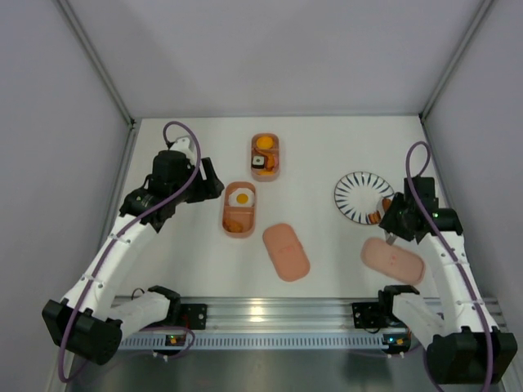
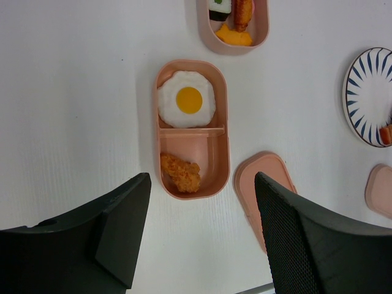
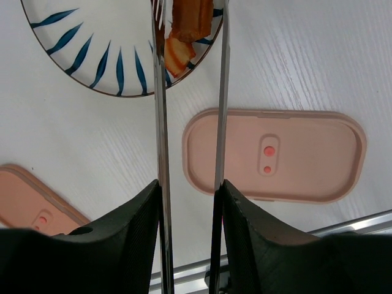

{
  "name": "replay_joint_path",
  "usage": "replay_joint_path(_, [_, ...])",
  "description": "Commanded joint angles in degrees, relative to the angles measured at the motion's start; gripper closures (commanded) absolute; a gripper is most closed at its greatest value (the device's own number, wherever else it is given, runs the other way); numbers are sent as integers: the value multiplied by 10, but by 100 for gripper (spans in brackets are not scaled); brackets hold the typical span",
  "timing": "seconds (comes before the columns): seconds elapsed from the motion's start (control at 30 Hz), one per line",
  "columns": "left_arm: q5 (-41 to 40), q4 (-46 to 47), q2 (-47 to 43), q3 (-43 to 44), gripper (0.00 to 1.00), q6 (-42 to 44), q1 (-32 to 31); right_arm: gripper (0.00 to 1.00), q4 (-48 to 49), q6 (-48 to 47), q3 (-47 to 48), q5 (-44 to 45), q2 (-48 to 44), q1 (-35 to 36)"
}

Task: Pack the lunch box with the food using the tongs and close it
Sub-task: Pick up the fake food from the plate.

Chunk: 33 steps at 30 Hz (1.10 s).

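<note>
1. On the table (image 1: pixel 327 147), the far tray (image 1: pixel 265 155) lies behind the near tray (image 1: pixel 239 209), close but apart, both left of centre.
2. In the near tray, the fried egg (image 2: pixel 187 100) fills the far compartment and the breaded piece (image 2: pixel 181 172) lies in the near one.
3. The sushi roll (image 1: pixel 259 162) lies in the far tray among other food.
4. The middle lid (image 1: pixel 286 251) lies just right of and before the near tray.
5. The plate (image 1: pixel 351 196) sits well right of the trays, with the right lid (image 1: pixel 393 260) before it.
6. Bacon strips (image 3: pixel 184 30) lie at the plate's rim, between the arms of the tongs (image 3: pixel 160 122), which reach out from the right gripper (image 3: pixel 190 190) above that lid's end.
</note>
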Motion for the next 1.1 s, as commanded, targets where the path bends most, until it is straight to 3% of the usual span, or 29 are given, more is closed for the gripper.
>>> replay_joint_path(0.0, [0, 30, -9, -1, 26, 2, 2, 59, 52, -15, -5, -27, 3, -26])
replay_joint_path(0.6, [0, 27, -7, -2, 26, 3, 3, 66, 84, -30, -16, -42, 31, -42])
replay_joint_path(0.77, [0, 27, -7, -1, 26, 3, 3, 76, 80, -35, -5, -43, 33, -43])
replay_joint_path(1.07, [0, 27, -7, -1, 26, 4, 2, 82, 59, -46, 52, -40, 34, -43])
